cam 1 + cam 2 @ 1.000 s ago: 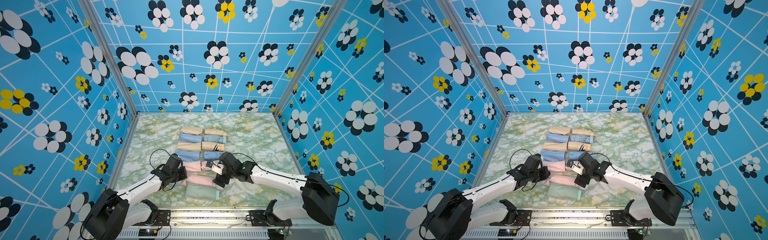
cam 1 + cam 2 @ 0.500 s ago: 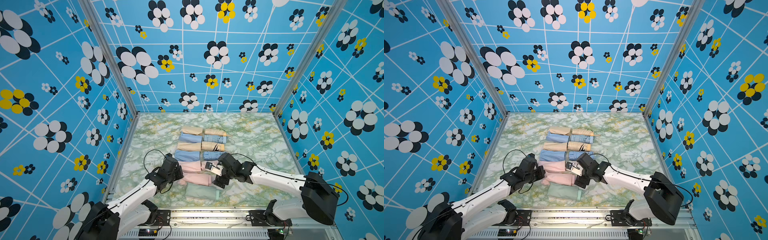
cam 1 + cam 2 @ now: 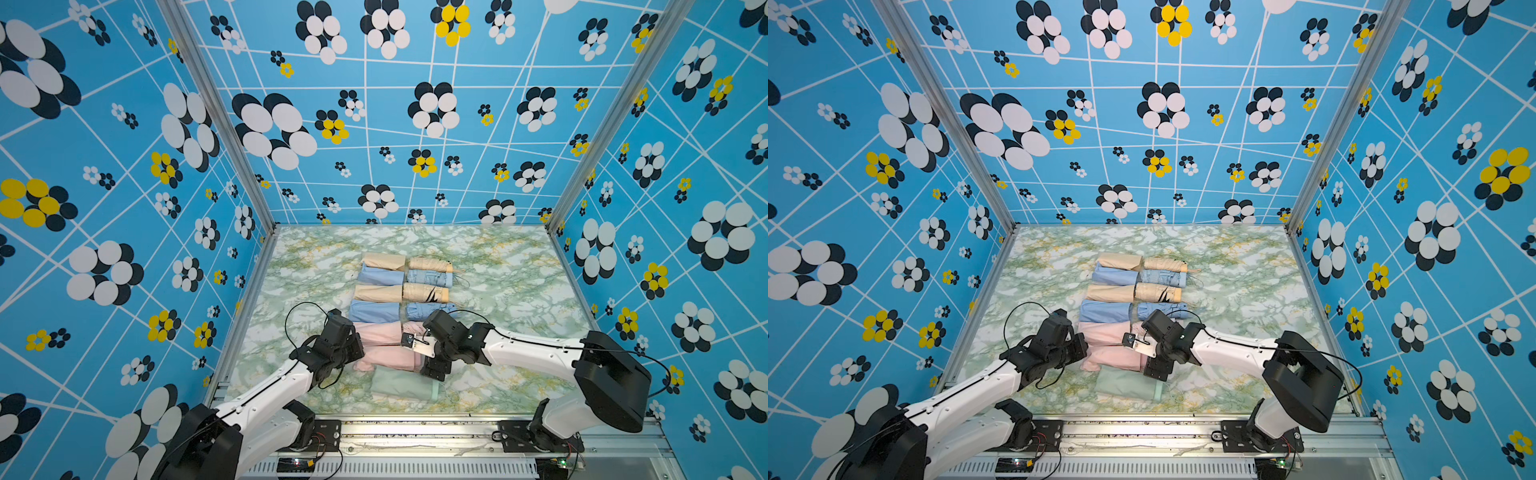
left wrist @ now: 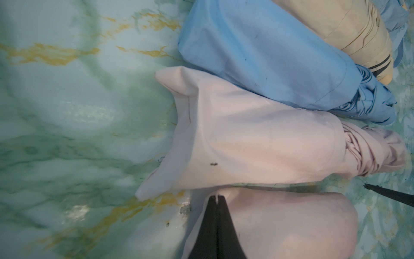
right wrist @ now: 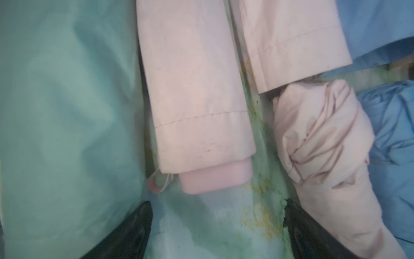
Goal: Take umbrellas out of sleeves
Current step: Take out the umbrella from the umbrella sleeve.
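Sleeves lie in a column with umbrellas beside them, seen in both top views. My left gripper (image 4: 216, 198) is shut, pinching a sliver of fabric at the closed end of the nearer pink sleeve (image 4: 291, 224) (image 3: 390, 359). At that sleeve's mouth my right gripper (image 5: 217, 224) (image 3: 430, 370) is open. A pink umbrella handle (image 5: 215, 177) pokes out of the sleeve (image 5: 192, 89) just ahead of its fingers (image 5: 130, 231), touching neither. A crinkled pink umbrella (image 5: 320, 139) lies against the other finger, at the mouth of the farther pink sleeve (image 5: 291, 40).
A mint green sleeve (image 3: 403, 384) lies nearest the front edge, right beside the pinched sleeve. Behind the pink pair lie blue (image 3: 374, 311) and beige (image 3: 378, 293) sleeves with their umbrellas (image 3: 428, 293). Patterned walls enclose the marbled table (image 3: 519, 270) on three sides.
My left gripper has drawn slightly to the left. The right gripper has crept slightly lower and nearer the front, staying open.
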{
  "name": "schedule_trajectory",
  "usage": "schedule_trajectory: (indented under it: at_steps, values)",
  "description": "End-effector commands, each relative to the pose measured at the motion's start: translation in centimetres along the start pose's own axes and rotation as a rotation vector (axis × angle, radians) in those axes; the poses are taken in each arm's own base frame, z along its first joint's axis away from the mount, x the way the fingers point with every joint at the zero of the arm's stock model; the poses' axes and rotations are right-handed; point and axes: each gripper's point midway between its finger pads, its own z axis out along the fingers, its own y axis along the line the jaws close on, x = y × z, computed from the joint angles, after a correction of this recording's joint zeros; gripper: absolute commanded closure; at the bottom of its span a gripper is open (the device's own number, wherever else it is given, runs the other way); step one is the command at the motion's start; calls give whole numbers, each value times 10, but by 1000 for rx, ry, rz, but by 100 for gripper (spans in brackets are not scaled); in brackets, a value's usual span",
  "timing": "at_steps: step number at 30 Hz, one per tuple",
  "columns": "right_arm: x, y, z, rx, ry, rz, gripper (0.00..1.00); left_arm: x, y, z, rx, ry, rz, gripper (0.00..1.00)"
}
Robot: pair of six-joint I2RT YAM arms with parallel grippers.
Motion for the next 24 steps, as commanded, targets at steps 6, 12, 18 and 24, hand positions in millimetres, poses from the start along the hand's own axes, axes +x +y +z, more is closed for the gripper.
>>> schedule_trajectory:
  at_steps: [6, 12, 18, 24]
  values:
    - [-14, -1, 11, -16, 15, -69, 14, 3, 4, 4, 1, 2, -5, 100]
    - [-15, 0, 17, -27, 17, -75, 21, 3, 4, 6, 5, 4, -8, 100]
    - [-15, -1, 20, -21, 23, -88, 28, 3, 4, 6, 4, 4, -5, 100]
    - [-20, -1, 20, -17, 7, -101, 31, 2, 3, 6, 7, 3, -6, 100]
